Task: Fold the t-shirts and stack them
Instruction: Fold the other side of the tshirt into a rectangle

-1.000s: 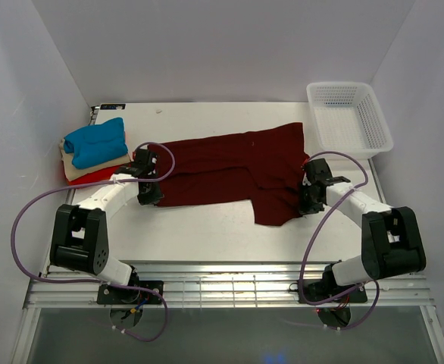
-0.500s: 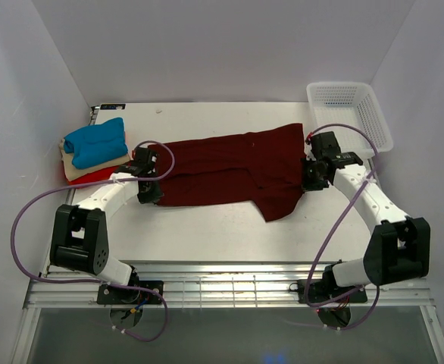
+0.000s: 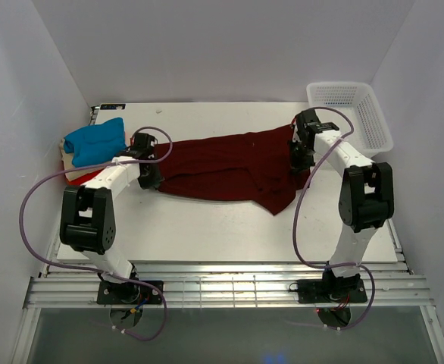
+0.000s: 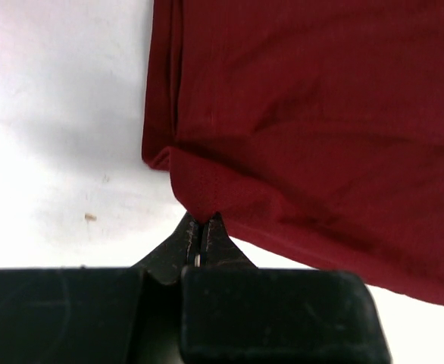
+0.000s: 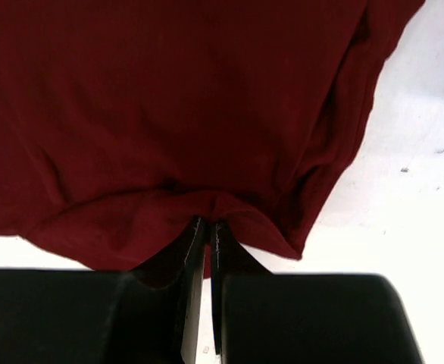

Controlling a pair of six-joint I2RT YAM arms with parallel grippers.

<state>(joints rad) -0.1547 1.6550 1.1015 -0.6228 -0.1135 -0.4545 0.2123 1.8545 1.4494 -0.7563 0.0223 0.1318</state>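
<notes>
Table (image 3: pixel 207 227) holds maroon t-shirt (image 3: pixel 222 163) dragged rearward, pinched by left claw (image 4: pixel 203 227) and right claw (image 5: pixel 207 224)

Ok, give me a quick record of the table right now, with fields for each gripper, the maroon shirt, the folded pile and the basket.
left gripper: shut, pinching the left edge of the maroon t-shirt
right gripper: shut, pinching the shirt's right edge
maroon t-shirt: stretched between the arms on the table, rumpled at its right end
folded pile: blue t-shirt on top, beige t-shirt and red-orange t-shirt beneath, far left
basket: far right corner
</notes>
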